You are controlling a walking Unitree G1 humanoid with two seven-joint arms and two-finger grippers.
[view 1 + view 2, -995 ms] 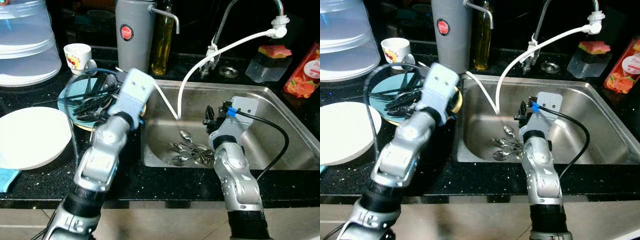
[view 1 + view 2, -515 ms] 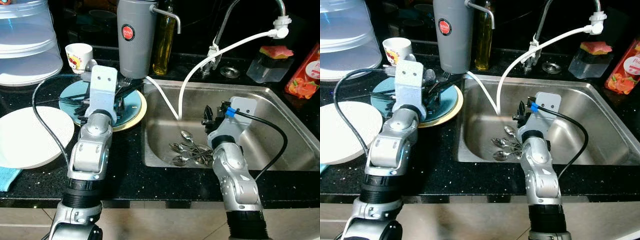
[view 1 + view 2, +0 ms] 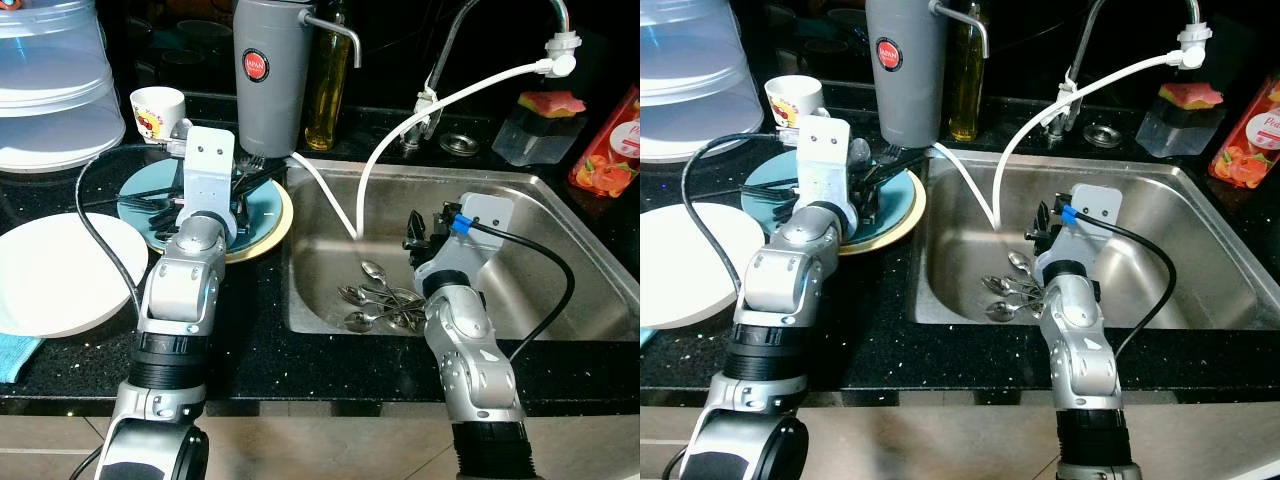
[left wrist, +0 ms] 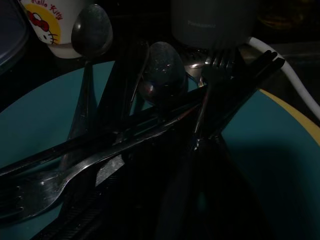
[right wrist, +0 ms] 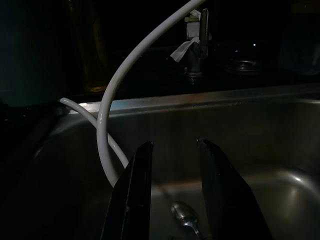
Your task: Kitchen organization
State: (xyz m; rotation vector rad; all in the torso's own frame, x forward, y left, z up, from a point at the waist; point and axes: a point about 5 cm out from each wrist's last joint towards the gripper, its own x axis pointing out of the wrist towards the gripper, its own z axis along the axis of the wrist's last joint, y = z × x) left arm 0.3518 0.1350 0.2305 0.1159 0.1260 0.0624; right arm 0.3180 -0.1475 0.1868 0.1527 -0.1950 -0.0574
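Observation:
A pile of forks, spoons and black-handled cutlery (image 4: 150, 115) lies on a teal plate (image 3: 262, 205), which rests on a cream plate (image 3: 285, 218) left of the sink. My left gripper (image 3: 213, 195) hangs low over this pile, its wrist block pointing towards the back of the counter. Several metal spoons (image 3: 380, 300) lie on the floor of the steel sink (image 3: 560, 260). My right gripper (image 5: 172, 165) is open above the spoons with nothing between its fingers (image 5: 132, 190), which point at the sink's back wall.
A white plate (image 3: 60, 270) and a blue cloth (image 3: 12, 355) lie at the front left. A mug (image 3: 158, 105), grey thermos (image 3: 268, 70), oil bottle (image 3: 327, 75) and clear container (image 3: 50, 80) stand behind. A white hose (image 3: 400, 130) hangs from the tap into the sink.
My left arm has swung left from the sink's edge and settled over the teal plate. The right arm has stayed still.

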